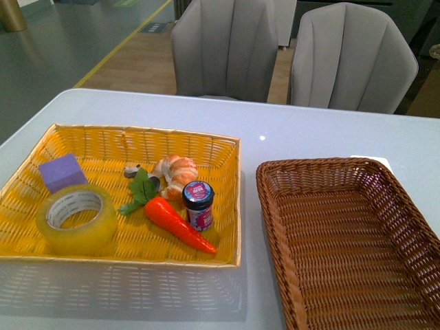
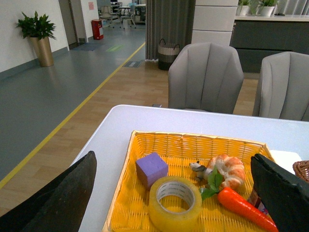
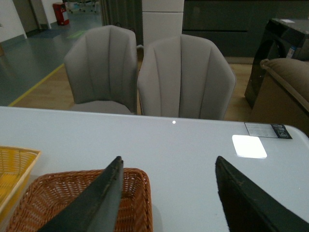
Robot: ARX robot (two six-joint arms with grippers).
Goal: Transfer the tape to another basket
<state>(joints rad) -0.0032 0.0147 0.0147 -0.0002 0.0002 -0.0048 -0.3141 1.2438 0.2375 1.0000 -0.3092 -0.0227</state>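
The tape, a yellowish translucent roll with a white printed core, lies flat in the front left corner of the bright yellow basket. It also shows in the left wrist view. The dark-brown wicker basket stands empty at the right; its corner shows in the right wrist view. Neither arm shows in the front view. My left gripper is open, held up short of the yellow basket with the tape between its fingers' lines. My right gripper is open above the table, beside the brown basket.
In the yellow basket lie a purple block, a toy carrot, a small dark-lidded jar, a toy shrimp and a small dark figure. Two grey chairs stand behind the white table.
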